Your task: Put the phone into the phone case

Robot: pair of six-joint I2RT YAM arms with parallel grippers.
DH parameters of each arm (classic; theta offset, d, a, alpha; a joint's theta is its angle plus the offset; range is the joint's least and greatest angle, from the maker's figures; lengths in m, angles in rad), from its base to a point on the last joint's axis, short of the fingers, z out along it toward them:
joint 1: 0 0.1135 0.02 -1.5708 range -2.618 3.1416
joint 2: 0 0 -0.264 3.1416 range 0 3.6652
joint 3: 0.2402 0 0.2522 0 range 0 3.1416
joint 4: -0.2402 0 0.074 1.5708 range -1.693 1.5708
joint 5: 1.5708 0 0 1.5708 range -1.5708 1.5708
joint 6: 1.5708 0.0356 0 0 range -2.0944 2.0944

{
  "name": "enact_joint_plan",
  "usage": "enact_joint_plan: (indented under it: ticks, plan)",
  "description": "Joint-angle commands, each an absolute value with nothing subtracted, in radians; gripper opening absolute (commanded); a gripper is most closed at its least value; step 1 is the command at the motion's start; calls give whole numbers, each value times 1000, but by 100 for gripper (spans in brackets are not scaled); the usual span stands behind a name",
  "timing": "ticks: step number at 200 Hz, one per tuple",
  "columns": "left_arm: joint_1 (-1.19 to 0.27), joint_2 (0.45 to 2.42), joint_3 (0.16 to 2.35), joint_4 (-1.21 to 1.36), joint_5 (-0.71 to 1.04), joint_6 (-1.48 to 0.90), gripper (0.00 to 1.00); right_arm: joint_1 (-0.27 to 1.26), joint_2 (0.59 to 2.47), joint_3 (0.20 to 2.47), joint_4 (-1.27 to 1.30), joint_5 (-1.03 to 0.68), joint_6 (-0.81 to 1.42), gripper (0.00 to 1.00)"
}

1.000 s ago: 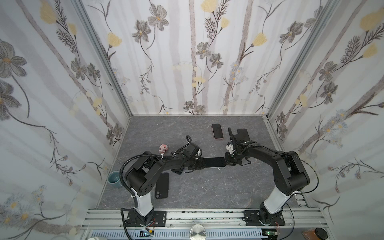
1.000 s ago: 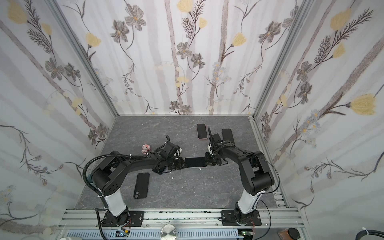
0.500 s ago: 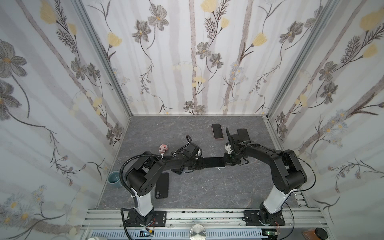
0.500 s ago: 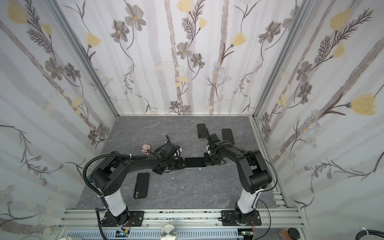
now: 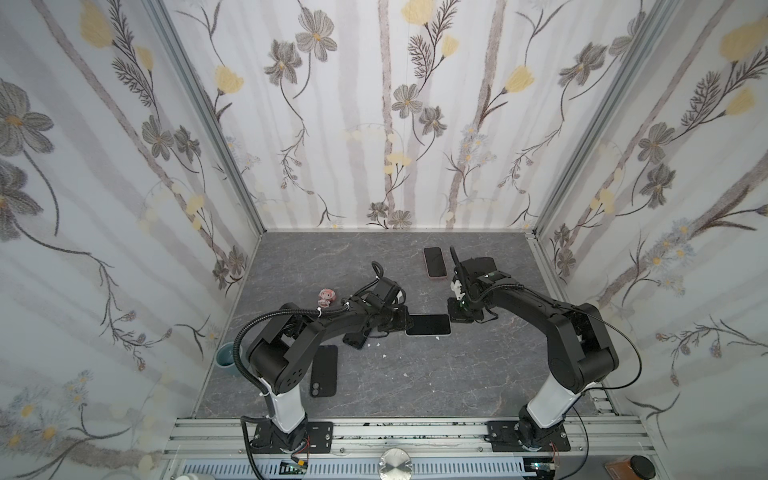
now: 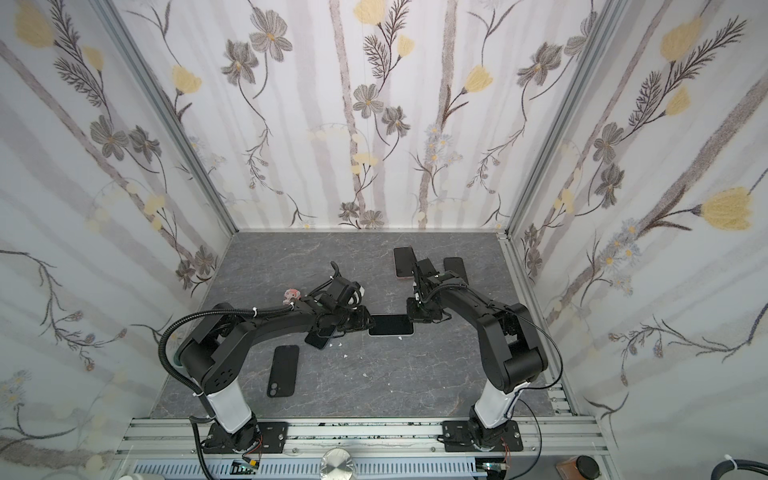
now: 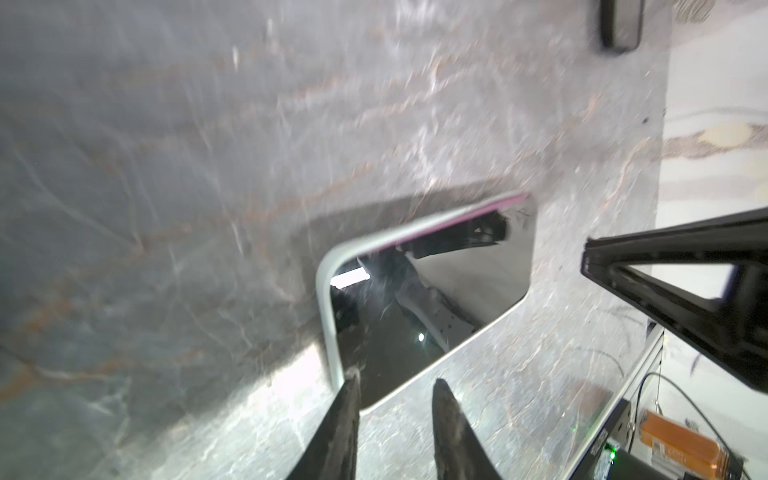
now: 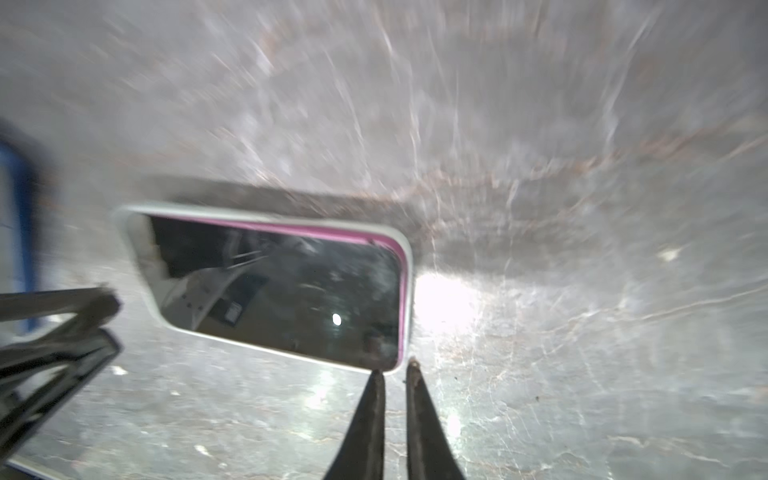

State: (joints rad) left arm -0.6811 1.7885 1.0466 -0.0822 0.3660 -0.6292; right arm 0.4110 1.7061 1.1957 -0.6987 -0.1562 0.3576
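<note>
The phone (image 5: 428, 325) (image 6: 390, 325) lies flat, screen up, mid-table inside a white-rimmed phone case (image 8: 120, 216) (image 7: 326, 291). A pink edge (image 8: 291, 228) shows inside the rim along one long side and at my right gripper's end. My left gripper (image 5: 405, 325) (image 7: 395, 384) is at the phone's left end, open, with a corner of the case between its tips; one fingertip (image 7: 351, 380) touches the rim. My right gripper (image 5: 451, 315) (image 8: 394, 368) is at the near right corner, its jaws a narrow slit apart astride the case's corner.
A black case (image 5: 324, 371) lies near the left arm's base, and a dark phone (image 5: 355, 338) lies under the left arm. A pink-edged phone (image 5: 434, 262) and a black slab (image 5: 482, 264) lie at the back. A small figurine (image 5: 327, 295) and a teal cup (image 5: 225, 354) are on the left.
My right gripper's jaws have parted slightly and its wrist has tipped up a little. The phone has stayed put, and my left gripper has lifted and shifted back a little.
</note>
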Motion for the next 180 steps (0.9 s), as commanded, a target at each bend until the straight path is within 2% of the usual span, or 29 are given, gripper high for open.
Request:
enact_joint_plan:
  ticks: [1, 49, 92, 121, 180]
  plan:
    - [-665, 1792, 1094, -139, 336, -592, 33, 410, 1694, 1257, -711, -156, 339, 17]
    - [-620, 1808, 1152, -156, 325, -569, 35, 403, 1696, 1352, -670, -143, 277, 24]
    - [-601, 1834, 1152, -158, 341, -559, 35, 343, 1796, 1381, -673, -271, 251, 26]
    - [-598, 1856, 1138, -147, 358, -565, 35, 340, 1851, 1402, -695, -281, 242, 30]
    - [-603, 1883, 1125, -123, 381, -594, 34, 340, 1913, 1388, -712, -264, 229, 24]
